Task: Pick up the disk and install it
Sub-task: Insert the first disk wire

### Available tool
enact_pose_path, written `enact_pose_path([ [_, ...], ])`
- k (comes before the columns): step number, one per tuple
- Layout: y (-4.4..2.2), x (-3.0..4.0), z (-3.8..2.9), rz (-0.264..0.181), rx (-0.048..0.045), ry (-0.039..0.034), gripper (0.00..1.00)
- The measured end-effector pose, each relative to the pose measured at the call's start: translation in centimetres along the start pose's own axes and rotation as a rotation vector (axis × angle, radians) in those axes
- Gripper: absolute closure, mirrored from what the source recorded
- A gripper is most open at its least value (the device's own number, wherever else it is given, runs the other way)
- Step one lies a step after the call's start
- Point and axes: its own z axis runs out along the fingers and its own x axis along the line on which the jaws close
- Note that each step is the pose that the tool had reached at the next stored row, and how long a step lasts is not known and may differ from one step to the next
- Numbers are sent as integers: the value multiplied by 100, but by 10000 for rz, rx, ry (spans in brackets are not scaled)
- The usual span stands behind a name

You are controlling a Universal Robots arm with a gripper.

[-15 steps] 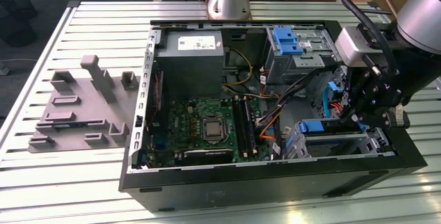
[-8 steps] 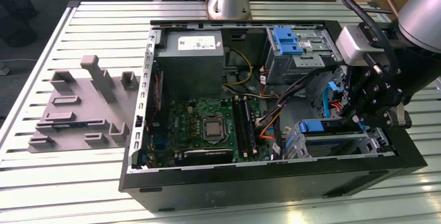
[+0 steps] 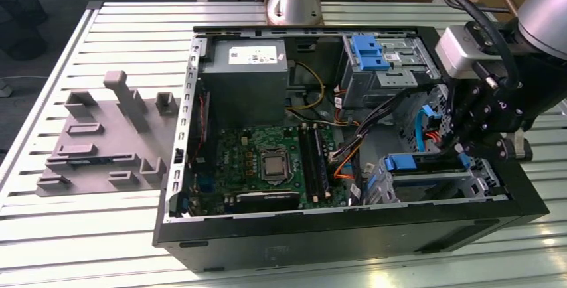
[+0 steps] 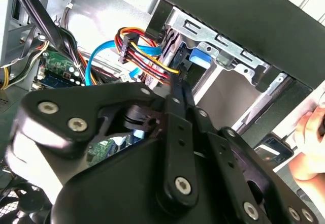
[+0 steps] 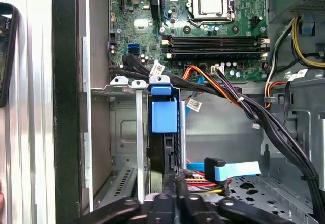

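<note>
The disk (image 5: 163,132) is seen standing on edge in the drive cage (image 5: 127,148), at about four o'clock inside the computer case (image 3: 496,218). It appears nearly seated. The gripper (image 5: 177,183) is pressed against its edge, jaws closed together.

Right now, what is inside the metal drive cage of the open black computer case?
A disk in its blue plastic frame stands in the metal drive cage; the black gripper covers its lower end.

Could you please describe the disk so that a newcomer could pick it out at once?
Look inside the open computer case, at the metal drive cage in its corner below the pincer. The disk stands on edge in that cage, marked by its blue plastic frame.
</note>
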Motion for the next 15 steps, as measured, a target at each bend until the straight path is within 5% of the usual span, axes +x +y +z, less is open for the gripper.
enact_pose_path([
  [15,-2,10,40,0,-2,-5,89],
])
